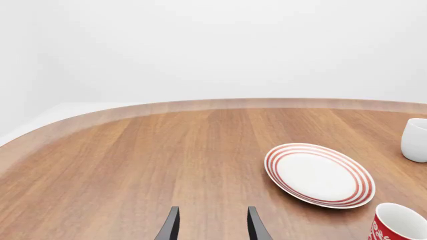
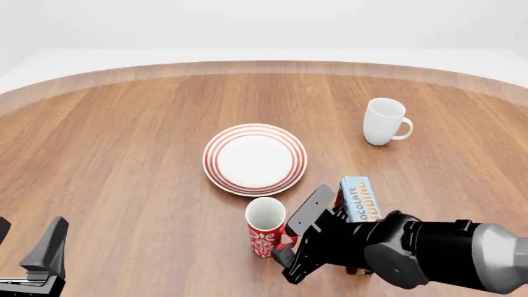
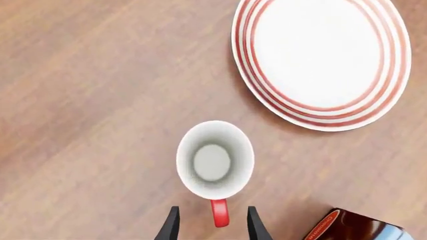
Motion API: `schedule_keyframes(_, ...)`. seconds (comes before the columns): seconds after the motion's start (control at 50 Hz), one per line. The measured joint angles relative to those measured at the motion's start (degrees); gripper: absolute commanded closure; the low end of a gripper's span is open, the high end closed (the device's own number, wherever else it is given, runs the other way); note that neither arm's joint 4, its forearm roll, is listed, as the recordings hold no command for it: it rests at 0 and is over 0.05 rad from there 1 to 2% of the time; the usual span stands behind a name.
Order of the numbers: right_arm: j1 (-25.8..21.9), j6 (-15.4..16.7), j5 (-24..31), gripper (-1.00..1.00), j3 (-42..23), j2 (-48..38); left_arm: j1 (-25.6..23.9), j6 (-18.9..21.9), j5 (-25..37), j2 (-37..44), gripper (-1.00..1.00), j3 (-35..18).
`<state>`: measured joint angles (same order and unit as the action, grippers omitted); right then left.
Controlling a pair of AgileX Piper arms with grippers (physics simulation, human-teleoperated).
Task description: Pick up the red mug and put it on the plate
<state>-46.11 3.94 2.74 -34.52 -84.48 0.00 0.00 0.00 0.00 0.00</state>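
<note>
The red mug point(image 2: 266, 226) stands upright on the wooden table point(image 2: 123, 154), just on the near side of the plate point(image 2: 255, 158) and apart from it. The front view shows its tall red wall with a white pattern and its open white mouth; the handle is visible there between the right gripper's fingers. The right wrist view looks straight down into the mug point(image 3: 215, 160), showing a round white rim, a greyish inner floor, and the red loop handle pointing toward the gripper point(image 3: 212, 223), whose 2 dark fingers stand parted on either side of the handle without visibly touching it. The same view shows the plate point(image 3: 321, 62) as a smooth white disc ringed with concentric red bands, and a dark brown rounded object with an orange label point(image 3: 347, 227) at its edge. The front view shows a blue carton point(image 2: 358, 199) beside the right arm and a plain white mug point(image 2: 385, 121) farther off to the right, its handle facing right. The left wrist view shows the left gripper point(image 1: 212, 225) with fingers spread open over bare wood, holding nothing, well apart from the plate point(image 1: 319, 175); the red mug's rim point(image 1: 399, 222) and the white mug point(image 1: 415, 140) are cut off by that view's border. The tabletop has streaked brown grain and a curved pale edge.
</note>
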Motion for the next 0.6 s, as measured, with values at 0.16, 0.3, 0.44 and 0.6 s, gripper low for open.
schedule_keyframes(0.16,-0.1,0.0,-0.4,-1.0,0.1,-0.4,0.0,0.0,0.0,0.0,-1.0,0.0)
schedule_keyframes(0.3,-0.2,0.0,-0.5,-1.0,0.2,-0.4,0.0,0.0,0.0,0.0,-1.0,0.0)
schedule_keyframes(0.44,0.2,0.2,-0.7,1.0,0.2,0.0,0.0,0.0,0.0,0.0,-1.0,0.0)
schedule_keyframes(0.6,0.4,0.7,-0.8,1.0,0.3,0.1,0.0,0.0,0.0,0.0,-1.0,0.0)
